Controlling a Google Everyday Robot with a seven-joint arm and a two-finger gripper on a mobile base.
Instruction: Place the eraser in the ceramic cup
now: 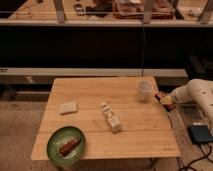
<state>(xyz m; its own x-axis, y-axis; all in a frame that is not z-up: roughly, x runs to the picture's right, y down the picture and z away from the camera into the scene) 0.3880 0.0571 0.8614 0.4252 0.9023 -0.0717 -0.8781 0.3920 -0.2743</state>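
at the right edge of the frame the gripper (168, 102) hangs just right of the cup (144, 90), level with its side rather than above its mouth. its jaws seem pinched on the eraser (163, 99), though the view there is too murky to be sure. moving in sideways from here could tip the cup or shove it along the table (100, 90), and an off-centre release could bounce the eraser off the rim.

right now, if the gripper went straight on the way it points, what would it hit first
Most likely the table top. The gripper, holding the eraser just off the table's right edge, points mostly down toward it with nothing between them. Depth is unclear, so it might pass beside the table.
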